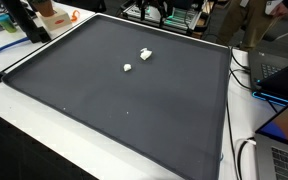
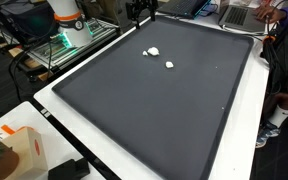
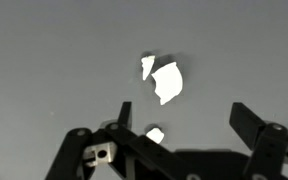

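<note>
Three small white pieces lie on a large dark mat (image 1: 104,110). The biggest crumpled piece (image 1: 145,54) shows in both exterior views (image 2: 152,51) and in the wrist view (image 3: 166,82). One smaller piece (image 1: 127,68) lies a short way from it (image 2: 169,65) and shows just by the left finger in the wrist view (image 3: 155,134). My gripper (image 3: 184,115) is open and empty, hanging above the mat near its far edge (image 2: 141,10). It touches no piece.
The mat (image 2: 144,120) covers most of a white table (image 2: 54,110). The robot base (image 2: 69,22) stands at one side. A cardboard box (image 2: 22,152) and a laptop (image 1: 284,78) sit off the mat's edges, with cables along one side.
</note>
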`<action>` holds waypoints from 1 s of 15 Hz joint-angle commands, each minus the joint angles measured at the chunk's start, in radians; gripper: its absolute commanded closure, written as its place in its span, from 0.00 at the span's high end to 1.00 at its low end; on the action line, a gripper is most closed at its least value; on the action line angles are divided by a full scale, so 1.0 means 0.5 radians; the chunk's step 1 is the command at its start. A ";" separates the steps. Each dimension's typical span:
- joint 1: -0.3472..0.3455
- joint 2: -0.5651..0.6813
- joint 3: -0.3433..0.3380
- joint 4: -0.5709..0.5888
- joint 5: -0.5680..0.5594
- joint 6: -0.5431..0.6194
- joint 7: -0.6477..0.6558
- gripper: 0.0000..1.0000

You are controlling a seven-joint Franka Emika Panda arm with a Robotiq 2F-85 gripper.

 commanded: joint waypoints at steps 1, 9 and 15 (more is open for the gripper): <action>-0.030 0.154 0.002 0.000 -0.094 0.212 0.032 1.00; 0.008 0.204 0.027 0.000 -0.261 0.077 0.131 1.00; 0.003 0.214 0.045 0.000 -0.365 0.111 0.312 1.00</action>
